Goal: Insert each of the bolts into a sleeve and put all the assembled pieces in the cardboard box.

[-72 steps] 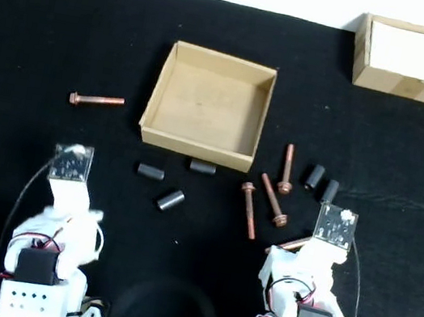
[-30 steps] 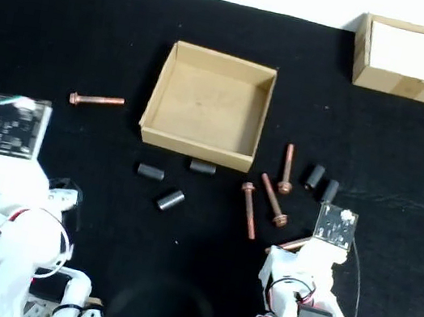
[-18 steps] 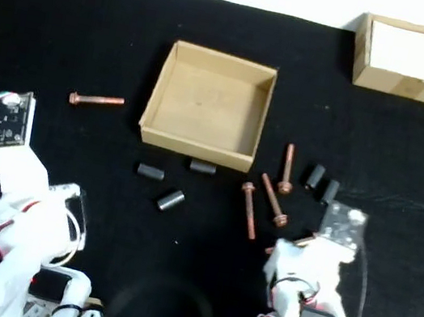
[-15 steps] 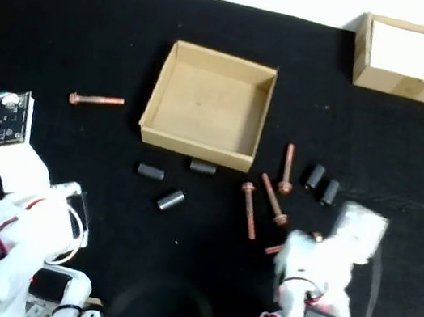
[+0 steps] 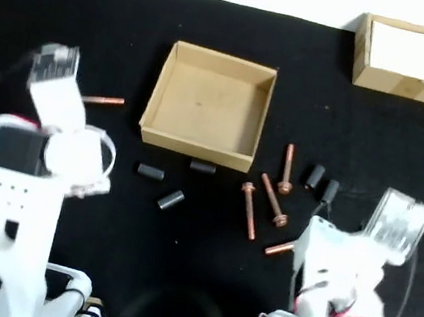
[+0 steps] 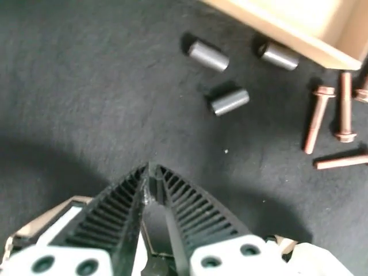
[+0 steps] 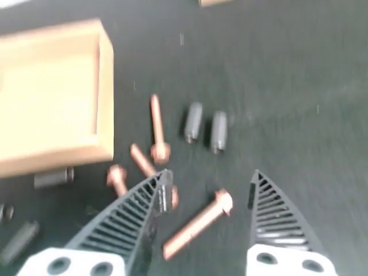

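Observation:
The open cardboard box (image 5: 209, 105) sits mid-table with nothing inside. Three dark sleeves (image 5: 171, 199) lie on the cloth in front of it, and two more sleeves (image 5: 316, 175) lie to its right. Several copper bolts (image 5: 274, 200) are scattered between these groups, and one bolt (image 5: 103, 99) lies left of the box, half hidden by the left arm. My left gripper (image 6: 150, 169) is shut on nothing, raised above the cloth short of a sleeve (image 6: 229, 100). My right gripper (image 7: 210, 184) is open above a slanting bolt (image 7: 198, 223), which lies between the fingers' lines without touching them.
A second cardboard box (image 5: 417, 59) with a white filling stands at the back right corner. The black cloth ends at a white strip along the far edge. A dark round shape (image 5: 164, 314) sits between the two arm bases.
Both arms have lifted off the table. The left arm swung up and toward the far left, now covering the head of the left bolt. The right arm rose and shifted right, still covering the head of the slanting bolt.

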Controlling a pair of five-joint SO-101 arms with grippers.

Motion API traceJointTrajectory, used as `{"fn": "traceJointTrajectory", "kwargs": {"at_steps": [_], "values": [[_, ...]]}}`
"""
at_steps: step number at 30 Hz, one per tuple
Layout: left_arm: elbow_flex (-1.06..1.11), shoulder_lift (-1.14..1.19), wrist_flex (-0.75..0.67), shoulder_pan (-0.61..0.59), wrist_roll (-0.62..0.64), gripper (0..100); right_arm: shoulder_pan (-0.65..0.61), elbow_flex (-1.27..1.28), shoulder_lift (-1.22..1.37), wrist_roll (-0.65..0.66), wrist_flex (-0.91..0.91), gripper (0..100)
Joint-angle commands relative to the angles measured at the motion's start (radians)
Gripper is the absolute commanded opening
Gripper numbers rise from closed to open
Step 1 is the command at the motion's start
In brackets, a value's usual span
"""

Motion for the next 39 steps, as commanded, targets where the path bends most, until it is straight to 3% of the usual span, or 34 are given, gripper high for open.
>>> {"fn": "traceJointTrajectory", "kwargs": {"at_steps": [1,4,11,19,23,28,39], "values": [[-0.039,0.008,0.005,0.059,0.009,1,-0.012,-0.263,0.334,-0.006,0.13,21.0],[0.028,0.012,-0.015,0.061,0.003,1,-0.015,-0.384,0.501,-0.008,0.165,21.0],[0.28,0.012,-0.307,0.058,0.006,2,-0.016,-0.518,0.739,-0.006,0.142,21.0],[0.467,0.012,-0.503,0.054,0.009,30,0.035,-0.61,1.122,-0.115,0.044,21.0],[0.532,0.012,-0.603,-0.005,0.009,31,0.036,-0.661,1.273,-0.123,-0.035,20.7],[0.624,0.012,-0.752,-0.084,0.011,31,0.051,-0.687,1.414,-0.117,-0.096,12.2],[0.858,0.012,-1.063,-0.091,0.011,31,0.047,-0.762,1.537,-0.114,-0.136,19.4]]}}
